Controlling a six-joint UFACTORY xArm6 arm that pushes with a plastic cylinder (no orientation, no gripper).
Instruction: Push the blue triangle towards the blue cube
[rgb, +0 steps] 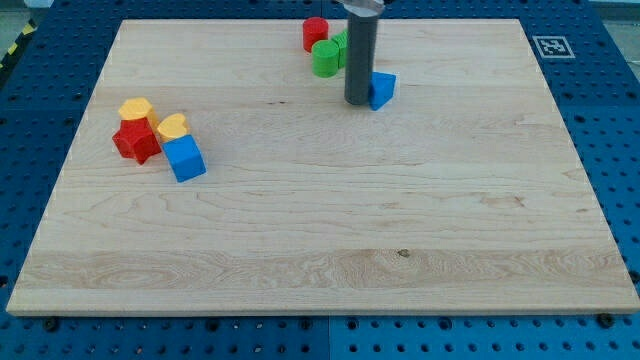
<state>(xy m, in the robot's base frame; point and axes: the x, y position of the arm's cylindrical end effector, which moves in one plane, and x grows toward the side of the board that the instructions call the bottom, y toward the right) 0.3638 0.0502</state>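
Tip (358, 102) touching blue triangle (382, 89), on its view-left side.

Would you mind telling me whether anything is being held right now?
Nothing is held. My tip only rests against the blue triangle, on its left side.

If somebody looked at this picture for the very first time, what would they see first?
Probably the dark rod coming down at the view's top, with my tip right against the left side of the blue triangle. Just behind it sit a red cylinder and green blocks. Far off at the view's left is a bright huddle: the blue cube, a red star-shaped block and two yellow blocks.
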